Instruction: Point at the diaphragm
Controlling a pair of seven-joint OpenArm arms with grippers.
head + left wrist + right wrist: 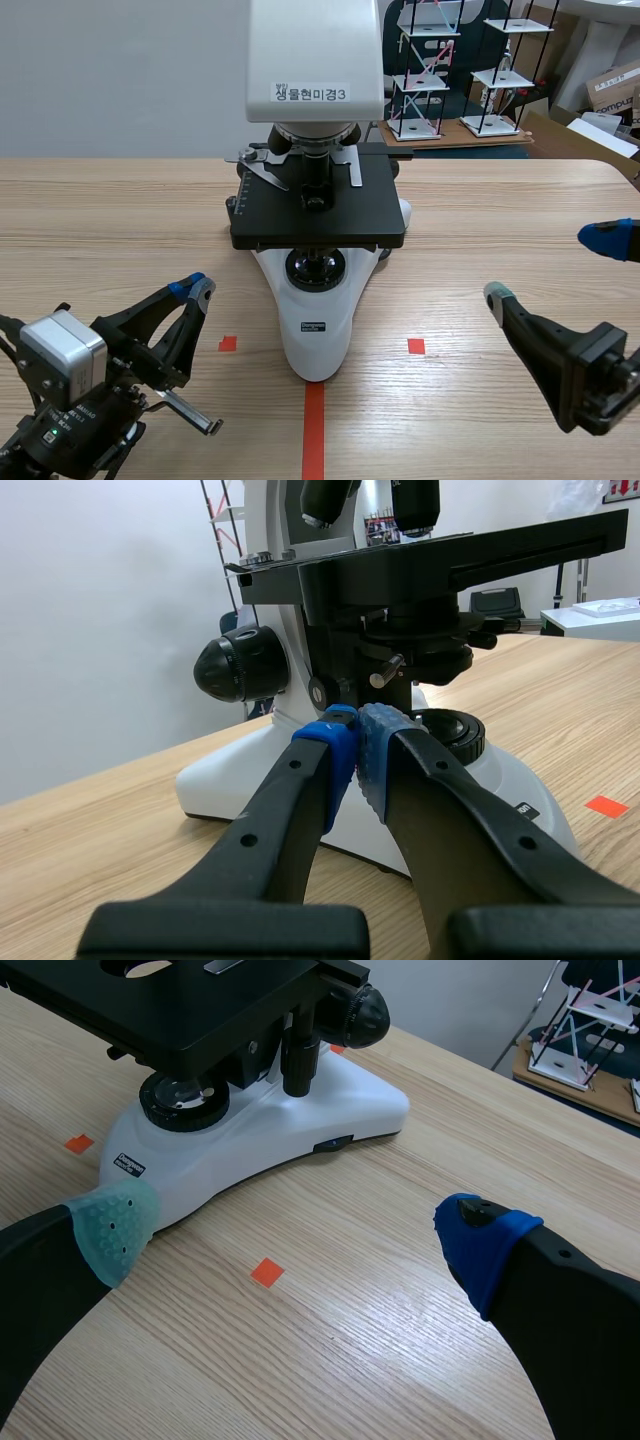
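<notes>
Black diaphragm (430, 660) under stage (450, 565), just ahead of and above left gripper (355, 742), tips pressed together, lower left of scene view; right gripper (300, 1235) spread, farther off.

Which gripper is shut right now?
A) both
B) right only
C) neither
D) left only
D: in the left wrist view the left gripper has its two pads pressed together with nothing between them, while in the right wrist view the right gripper has its fingers wide apart.
</notes>
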